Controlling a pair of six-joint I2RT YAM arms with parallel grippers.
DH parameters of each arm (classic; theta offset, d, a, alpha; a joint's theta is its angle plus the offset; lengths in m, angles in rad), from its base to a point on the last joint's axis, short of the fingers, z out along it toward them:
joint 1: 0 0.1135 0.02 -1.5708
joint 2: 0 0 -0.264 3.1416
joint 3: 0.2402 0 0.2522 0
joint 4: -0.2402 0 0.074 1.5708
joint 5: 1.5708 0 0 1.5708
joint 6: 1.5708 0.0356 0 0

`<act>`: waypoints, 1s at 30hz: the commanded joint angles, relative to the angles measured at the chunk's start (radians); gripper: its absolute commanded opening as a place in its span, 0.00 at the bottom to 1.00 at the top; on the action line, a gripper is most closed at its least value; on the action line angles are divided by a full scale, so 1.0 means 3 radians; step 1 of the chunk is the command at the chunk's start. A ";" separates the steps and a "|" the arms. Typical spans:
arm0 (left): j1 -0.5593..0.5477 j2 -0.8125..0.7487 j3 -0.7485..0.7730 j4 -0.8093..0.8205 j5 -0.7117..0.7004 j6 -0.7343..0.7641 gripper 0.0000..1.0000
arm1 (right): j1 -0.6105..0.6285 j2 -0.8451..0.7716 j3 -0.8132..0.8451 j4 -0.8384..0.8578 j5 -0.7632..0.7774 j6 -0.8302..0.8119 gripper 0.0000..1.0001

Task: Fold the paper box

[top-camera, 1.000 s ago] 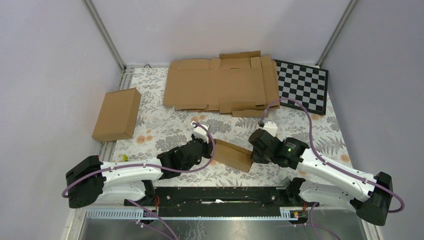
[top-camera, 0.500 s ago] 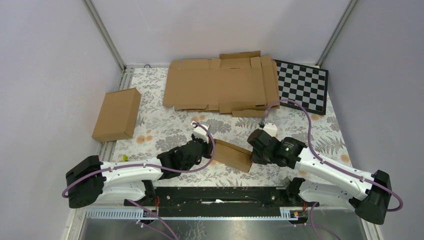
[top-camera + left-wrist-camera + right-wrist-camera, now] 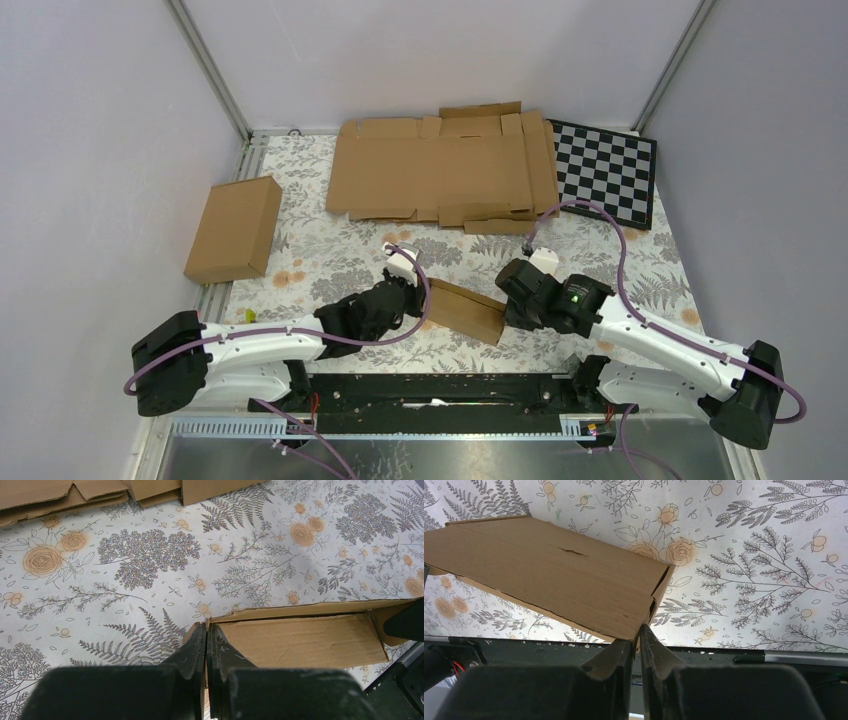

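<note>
A small brown paper box (image 3: 465,311) is held between my two grippers just above the floral table near the front edge. My left gripper (image 3: 418,302) is shut on its left end wall (image 3: 206,628); the box's open inside (image 3: 305,641) faces the left wrist camera. My right gripper (image 3: 505,312) is shut on the right end wall (image 3: 638,639); the box's flat outer panel (image 3: 549,572) takes up the upper left of the right wrist view.
A large flat stack of unfolded cardboard blanks (image 3: 445,165) lies at the back. A folded closed box (image 3: 235,228) sits at the left edge. A checkerboard (image 3: 605,172) lies at the back right. The black rail (image 3: 440,388) runs along the front.
The right arm has shifted slightly left and forward, still holding the box's end. The left arm and the box have hardly moved.
</note>
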 commanded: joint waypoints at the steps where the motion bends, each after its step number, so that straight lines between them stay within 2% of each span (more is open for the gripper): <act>1: -0.0045 0.0027 0.0060 -0.0070 0.0015 0.0031 0.00 | -0.0005 0.0012 0.0064 -0.0133 0.0042 0.0206 0.14; 6: -0.0045 0.0033 0.0070 -0.0066 0.0022 0.0034 0.00 | -0.0008 0.0089 0.0080 -0.0129 0.0010 0.0372 0.12; 12: -0.0048 0.0044 0.0072 -0.0060 0.0020 0.0024 0.00 | -0.0008 0.0132 0.0143 -0.0127 0.0032 0.0435 0.15; 30: -0.0063 0.0050 0.0037 0.0007 0.0020 0.0009 0.00 | -0.0008 0.0211 0.0181 0.0090 0.0010 0.0578 0.14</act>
